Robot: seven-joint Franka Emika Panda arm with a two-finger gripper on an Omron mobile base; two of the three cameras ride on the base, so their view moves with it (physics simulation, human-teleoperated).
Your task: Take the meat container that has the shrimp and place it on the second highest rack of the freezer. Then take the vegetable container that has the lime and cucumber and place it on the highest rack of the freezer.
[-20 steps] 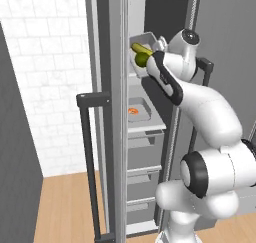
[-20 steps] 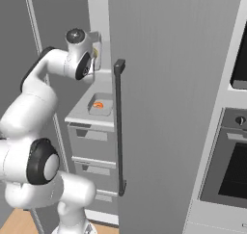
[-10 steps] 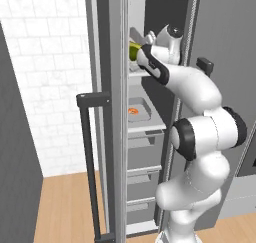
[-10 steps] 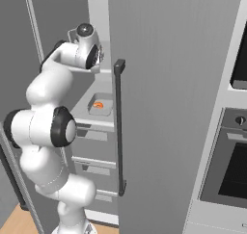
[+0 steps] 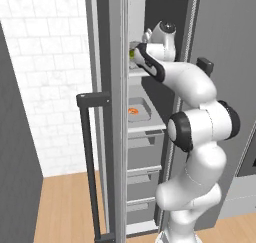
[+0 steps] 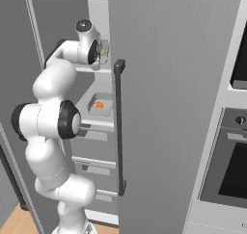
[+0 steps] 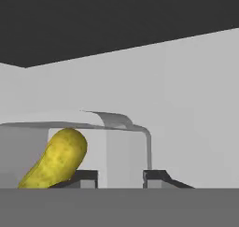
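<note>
The clear vegetable container (image 7: pixel 122 142) sits on the highest rack (image 5: pixel 141 73) of the freezer, with a yellow-green cucumber (image 7: pixel 57 159) leaning inside it. A bit of green shows in it from the left base view (image 5: pixel 132 52), and the container (image 6: pixel 102 52) also appears from the right. My gripper (image 7: pixel 120 178) is right at the container, its fingertips (image 7: pixel 84 177) apart on either side of the near wall. On the second highest rack (image 6: pixel 94 124) lies the meat container (image 5: pixel 137 110) with the orange shrimp (image 6: pixel 98 104).
The freezer's left door stands open with a dark bar handle (image 5: pixel 88 163). The closed right door carries another handle (image 6: pixel 118 127). Grey drawers (image 5: pixel 142 175) sit below the racks. An oven (image 6: pixel 230 173) stands at far right, and a white tiled wall (image 5: pixel 45 87) at left.
My arm has reached further into the freezer, carrying the vegetable container onto the top rack. The fingers have parted.
</note>
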